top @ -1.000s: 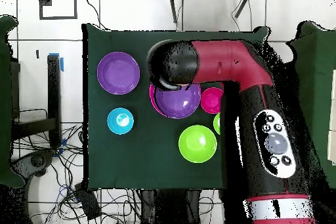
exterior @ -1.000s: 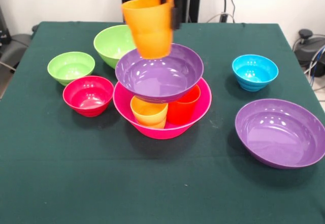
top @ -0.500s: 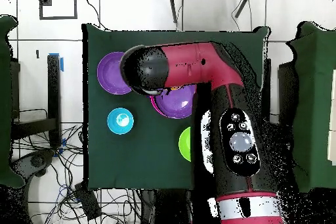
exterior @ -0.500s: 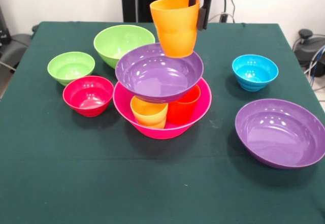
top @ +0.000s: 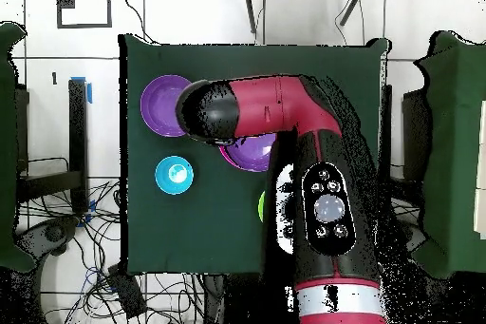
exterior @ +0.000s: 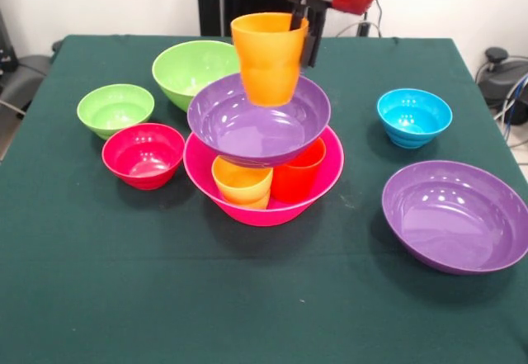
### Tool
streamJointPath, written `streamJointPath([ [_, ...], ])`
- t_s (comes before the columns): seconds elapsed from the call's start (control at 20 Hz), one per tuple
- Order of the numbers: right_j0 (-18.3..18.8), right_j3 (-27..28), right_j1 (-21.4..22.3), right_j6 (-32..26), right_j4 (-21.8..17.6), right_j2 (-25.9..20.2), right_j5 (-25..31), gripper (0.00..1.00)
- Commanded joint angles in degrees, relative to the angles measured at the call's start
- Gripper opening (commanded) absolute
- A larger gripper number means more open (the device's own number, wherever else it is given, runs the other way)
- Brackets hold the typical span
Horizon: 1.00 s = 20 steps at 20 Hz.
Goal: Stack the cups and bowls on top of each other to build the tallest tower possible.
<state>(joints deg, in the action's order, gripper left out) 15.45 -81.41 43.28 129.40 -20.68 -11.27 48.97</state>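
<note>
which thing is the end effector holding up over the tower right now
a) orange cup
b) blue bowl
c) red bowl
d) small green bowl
a: the end effector is clamped on the rim of the orange cup, held above the purple bowl on top of the tower; the blue bowl, red bowl and small green bowl sit on the table.

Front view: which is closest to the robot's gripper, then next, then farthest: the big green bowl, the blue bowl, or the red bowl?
From the gripper, holding the orange cup:
1. Big green bowl, just to the picture's left of it at the back.
2. Blue bowl, off to the picture's right.
3. Red bowl, lower left, nearer the camera.
</note>
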Motion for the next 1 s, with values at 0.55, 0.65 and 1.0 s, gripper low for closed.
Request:
streamJointPath([
  [0.55,-1.3,-11.2,-5.0,7.3,2.1,6.7,-14.2,0.0],
  [0.65,-0.4,-12.7,-5.0,6.0,3.7,5.8,-13.7,0.0],
  [1.0,0.3,-18.4,-5.0,7.3,7.1,5.0,-17.4,0.0],
])
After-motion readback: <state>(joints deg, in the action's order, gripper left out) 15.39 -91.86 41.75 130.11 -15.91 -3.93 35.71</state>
